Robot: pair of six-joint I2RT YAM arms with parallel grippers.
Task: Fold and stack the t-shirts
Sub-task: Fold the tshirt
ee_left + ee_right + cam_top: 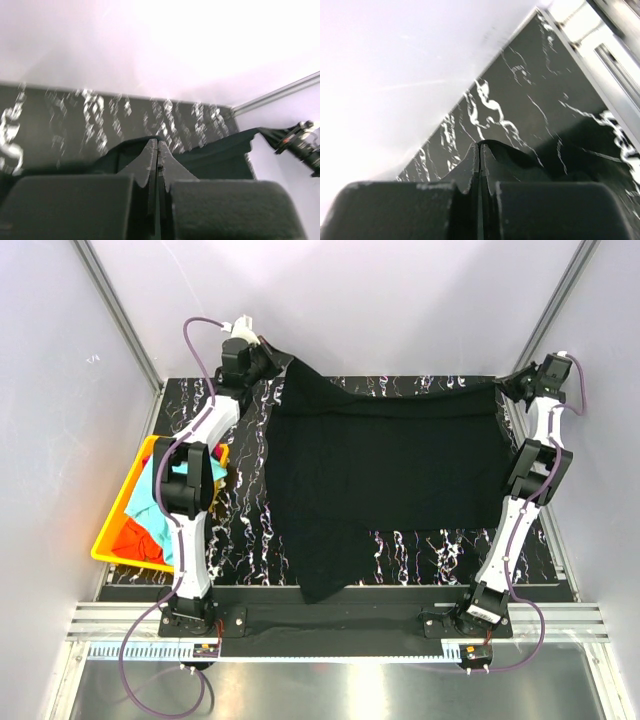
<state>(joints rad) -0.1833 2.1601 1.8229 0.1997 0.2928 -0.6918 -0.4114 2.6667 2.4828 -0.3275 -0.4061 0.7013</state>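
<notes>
A large black t-shirt (385,470) hangs stretched between my two grippers over the far part of the marble table, its lower part lying on the table toward the near edge. My left gripper (272,357) is shut on its far left corner, seen in the left wrist view (158,142) with black cloth (220,155) running right. My right gripper (510,385) is shut on the far right corner, seen in the right wrist view (479,146) with a cloth fold (512,157) at the tips. A turquoise shirt (152,502) and an orange-red shirt (135,538) lie bunched in the bin.
A yellow plastic bin (112,543) sits on the table at its left edge beside the left arm. The black marble table (240,530) is walled by white panels at the back and sides. A metal rail (320,625) runs along the near edge.
</notes>
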